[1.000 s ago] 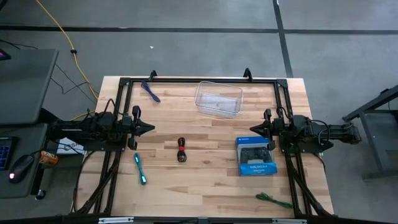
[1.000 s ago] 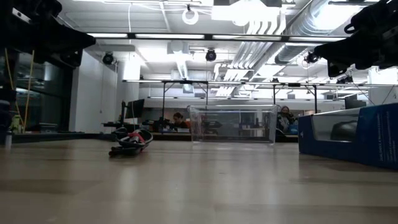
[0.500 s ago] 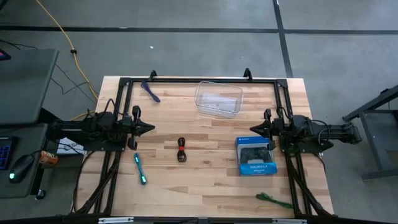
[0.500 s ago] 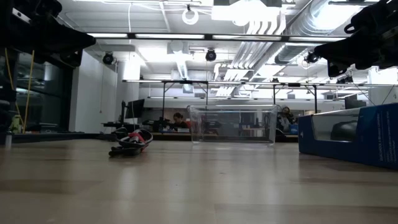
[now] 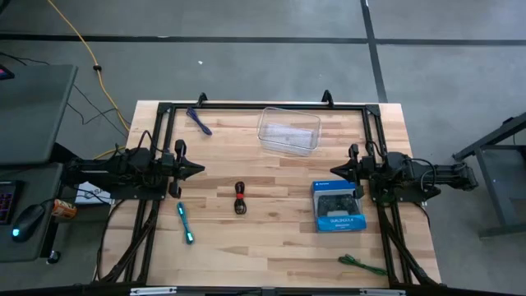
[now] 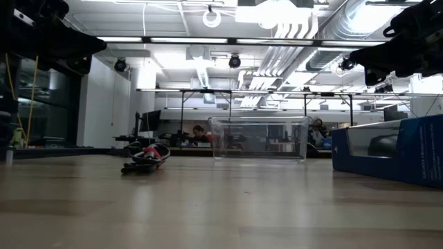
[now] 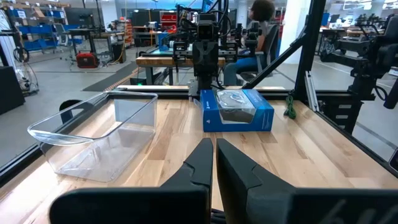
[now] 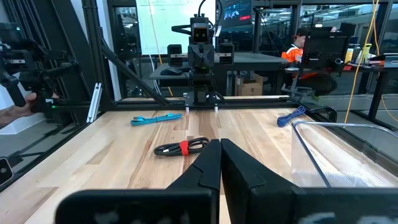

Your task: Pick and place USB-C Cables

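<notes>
Black-and-red cable (image 5: 240, 198) lies mid-bench, between both sets of fingers, each pressed together on nothing, arms parked at opposite edges. Cyan cable (image 5: 185, 223) sits just beside the left fingers (image 5: 200, 169); purple (image 5: 198, 120) lies about as near, green (image 5: 362, 265) well away. Right fingers (image 5: 333, 171) point past the tub (image 5: 288, 131), presumably the drop spot; its contents are hard to read.

- You'll find no change on the table from a second ago: neither arm has moved, and no cable, tub or box has shifted in either the high or low view.
</notes>
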